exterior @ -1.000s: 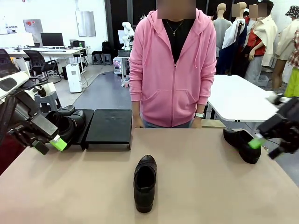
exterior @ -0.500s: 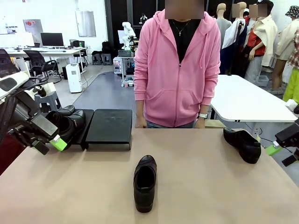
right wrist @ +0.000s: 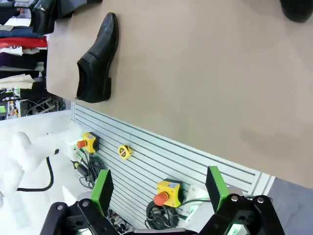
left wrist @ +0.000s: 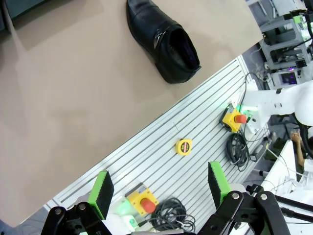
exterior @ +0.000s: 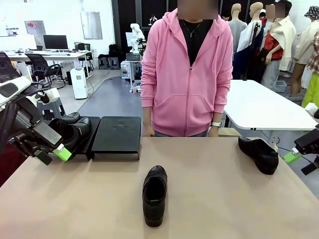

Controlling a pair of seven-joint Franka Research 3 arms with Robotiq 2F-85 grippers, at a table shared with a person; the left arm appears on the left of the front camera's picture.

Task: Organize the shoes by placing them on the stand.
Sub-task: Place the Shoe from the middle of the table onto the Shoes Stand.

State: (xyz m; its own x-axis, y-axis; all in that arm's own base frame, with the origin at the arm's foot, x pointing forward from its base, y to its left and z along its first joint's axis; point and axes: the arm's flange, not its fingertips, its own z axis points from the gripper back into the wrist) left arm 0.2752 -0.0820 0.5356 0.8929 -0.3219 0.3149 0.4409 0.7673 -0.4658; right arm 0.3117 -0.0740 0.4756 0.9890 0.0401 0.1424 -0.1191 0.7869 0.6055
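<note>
Front view: left gripper (exterior: 52,154) hangs high at the table's left edge, jaws spread wide, nothing between the green pads. It sits just in front of the stand's left end, well above the shoes there, not touching them.

Right gripper (exterior: 300,163) is off the table's right edge, also released and empty, close to the right shoe (exterior: 258,154) but apart from it.

Stand (exterior: 117,134) rests at the far left of the table (exterior: 224,199), near the person's side. Its left end carries a cluster of stand shoes (exterior: 75,130), partly hidden by the left gripper, so the exact count is unclear. The right portion of the shelf is bare.

Centre shoe (exterior: 155,195) lies on the table well in front of the stand, toe pointing toward the far side and opening facing up. The right shoe lies near the far right corner, angled.

Person in a pink hoodie (exterior: 187,74) stands at the far edge, hands down by the table rim.

Left wrist view: fingers wide apart, holding nothing, hovering over the slatted rail beyond the table edge; the centre shoe (left wrist: 164,41) lies ahead on the tabletop.

Right wrist view: jaws likewise apart and empty, with the right shoe (right wrist: 98,58) lying near the table's edge.
</note>
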